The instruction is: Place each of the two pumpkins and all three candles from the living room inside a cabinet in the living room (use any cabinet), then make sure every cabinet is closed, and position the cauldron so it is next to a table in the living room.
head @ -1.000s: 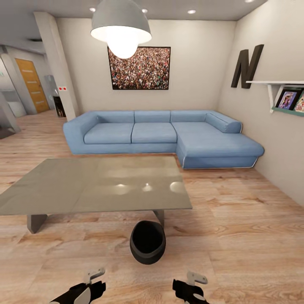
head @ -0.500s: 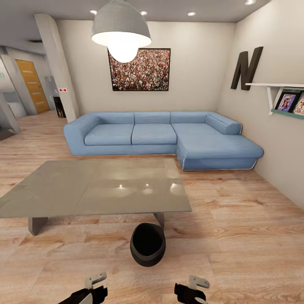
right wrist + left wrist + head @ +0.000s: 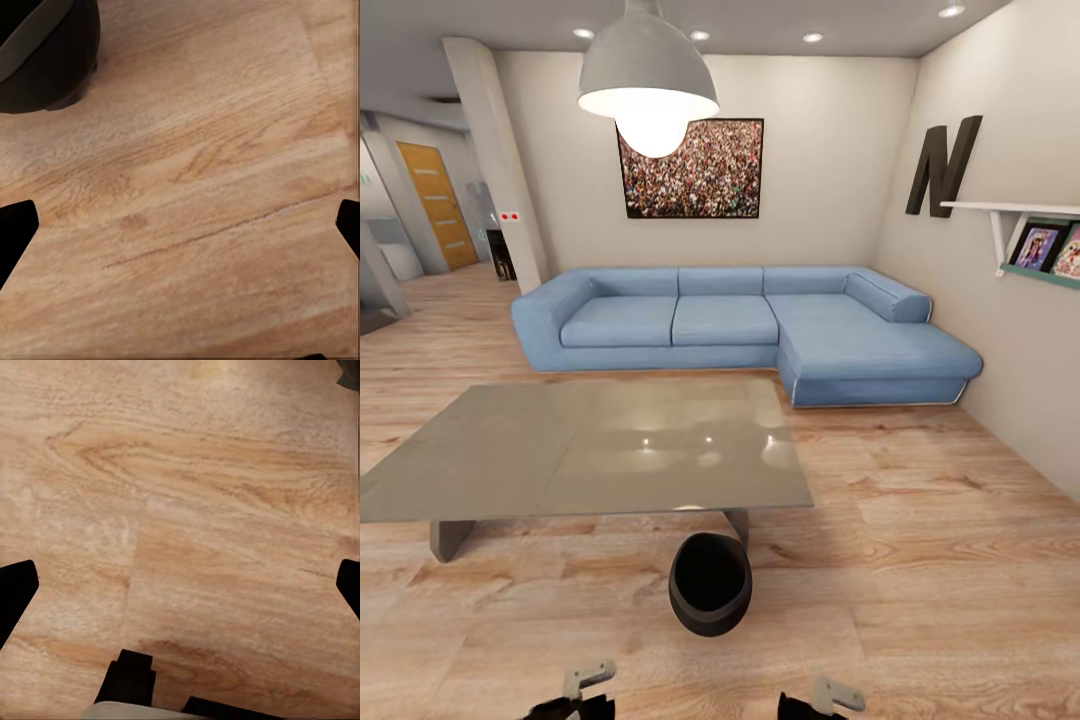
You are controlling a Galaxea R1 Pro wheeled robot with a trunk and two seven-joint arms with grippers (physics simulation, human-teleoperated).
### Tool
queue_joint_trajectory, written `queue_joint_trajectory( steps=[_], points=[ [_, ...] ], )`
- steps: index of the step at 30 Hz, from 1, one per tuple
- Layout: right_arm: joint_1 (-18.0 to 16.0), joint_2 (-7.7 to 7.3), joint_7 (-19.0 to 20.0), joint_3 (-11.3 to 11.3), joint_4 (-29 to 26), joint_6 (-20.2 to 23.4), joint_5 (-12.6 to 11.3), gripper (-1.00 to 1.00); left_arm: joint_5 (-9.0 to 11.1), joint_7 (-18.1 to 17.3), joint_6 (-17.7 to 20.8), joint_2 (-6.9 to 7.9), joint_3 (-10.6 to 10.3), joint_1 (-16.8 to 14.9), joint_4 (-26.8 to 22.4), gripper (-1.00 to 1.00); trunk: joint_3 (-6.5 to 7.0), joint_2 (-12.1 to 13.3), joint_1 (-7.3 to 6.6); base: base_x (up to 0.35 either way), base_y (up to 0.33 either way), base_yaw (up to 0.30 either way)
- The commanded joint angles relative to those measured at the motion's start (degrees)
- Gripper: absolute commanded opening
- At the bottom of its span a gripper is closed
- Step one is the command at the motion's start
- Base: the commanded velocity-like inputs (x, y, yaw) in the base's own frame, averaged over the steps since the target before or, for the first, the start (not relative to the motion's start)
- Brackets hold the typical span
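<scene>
Standing on floor: cauldron (image 3: 710, 584) | beside table (image 3: 510, 450) | both claws empty

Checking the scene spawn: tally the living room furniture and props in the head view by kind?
Cauldron: 1
Coffee table: 1
Blue sectional sofa: 1
Pendant lamp: 1
Framed crowd picture: 1
Wall letter N: 1
Wall shelf: 1
Total: 7

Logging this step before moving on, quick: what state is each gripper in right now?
Left gripper: open, nothing between its fingers, wood floor below.
Right gripper: open, empty, beside the cauldron.
</scene>
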Motion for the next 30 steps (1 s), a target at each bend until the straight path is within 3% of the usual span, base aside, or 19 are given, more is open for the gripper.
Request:
queue_joint_trajectory(
  steps=[1, 17, 30],
  points=[
    [0.1, 0.0, -0.3, 0.5, 0.0, -0.2, -0.5, 1.0, -0.3, 0.3, 0.3, -0.15, -0.5, 0.1, -0.1, 1.0, 0.13, 0.4, -0.23, 0.0, 0.0, 0.0],
    [0.5, -0.06, -0.7, 0.5, 5.1, -0.2, -0.4, 1.0, -4.6, 0.3, 0.2, -0.65, -0.6, 6.0, 0.0, 1.0, 3.01, 6.8, -3.75, 0.0, 0.0, 0.0],
    [0.7, -0.02, -0.7, 0.5, 5.8, -0.2, -0.4, 1.0, -5.1, 0.3, 0.2, -0.4, -0.7, 8.8, 0.0, 1.0, 5.34, 12.0, -6.6, 0.0, 0.0, 0.0]
  ],
)
